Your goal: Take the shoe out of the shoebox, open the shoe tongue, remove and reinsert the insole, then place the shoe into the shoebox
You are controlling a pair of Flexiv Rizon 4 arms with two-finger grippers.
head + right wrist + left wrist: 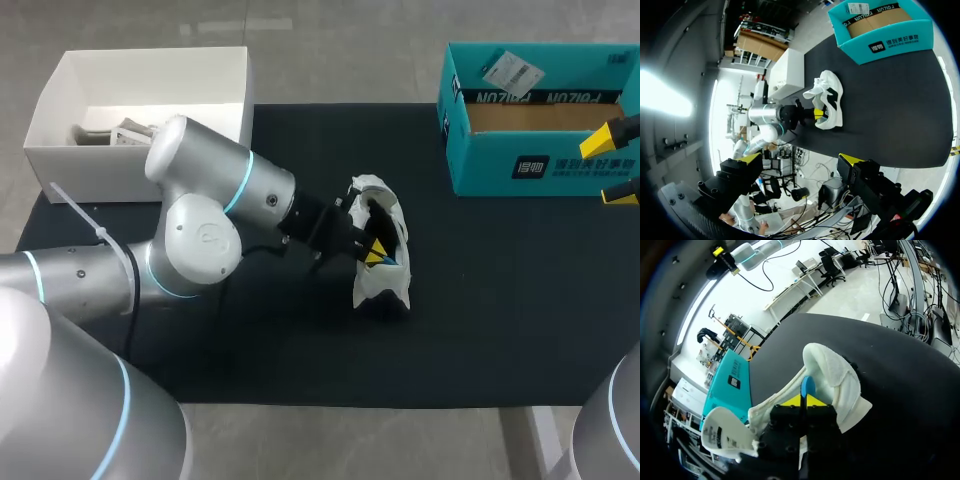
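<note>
Left pincer is pinching the blue insole inside the white shoe, which is lying mid-surface, probably for insole work. Right pincer is hanging wide open, holding nothing, by the teal shoebox at far right.

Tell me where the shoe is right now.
In the head view the shoe lies mid-table, my left gripper in its opening pinching a blue insole; the teal shoebox stands to its right rear.

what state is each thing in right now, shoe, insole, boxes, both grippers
shoe: out of its box, lying on the table, tongue pulled open
insole: blue edge pinched at the shoe's opening
left gripper: shut on the insole
right gripper: open, empty
shoebox: open, no shoe inside
white box: open, small items inside
</note>
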